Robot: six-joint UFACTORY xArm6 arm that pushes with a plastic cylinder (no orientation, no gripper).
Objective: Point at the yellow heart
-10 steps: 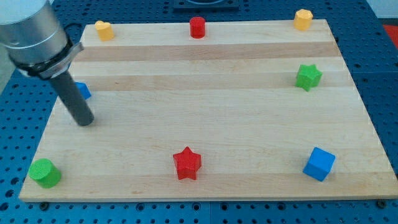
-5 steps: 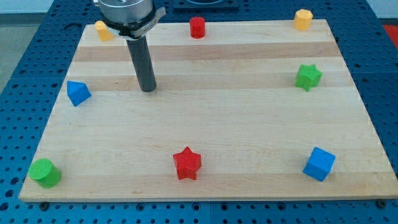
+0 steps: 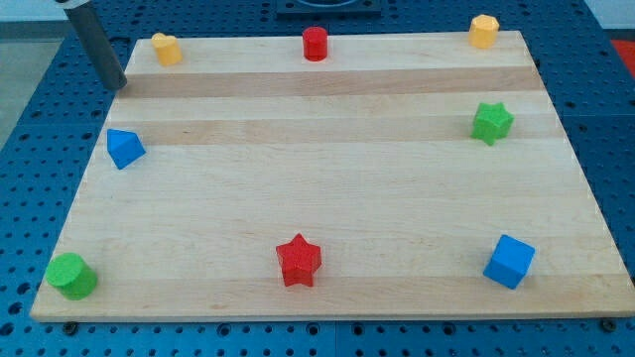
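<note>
The yellow heart (image 3: 165, 48) sits at the top left corner of the wooden board (image 3: 327, 178); its shape is only roughly made out. My dark rod comes down from the view's top left. My tip (image 3: 117, 84) is just off the board's left edge, below and to the left of the yellow heart, a short gap away and not touching it. A second yellow block (image 3: 483, 30), angular in shape, sits at the top right corner.
A red cylinder (image 3: 315, 44) stands at the top middle. A blue triangular block (image 3: 124, 149) lies at the left edge and a green cylinder (image 3: 71, 275) at the bottom left. A red star (image 3: 299, 260), a blue cube (image 3: 509, 261) and a green star (image 3: 491, 122) are also on the board.
My tip has moved from the board's upper middle-left up and to the left, past the board's left edge near the yellow heart. No block has moved.
</note>
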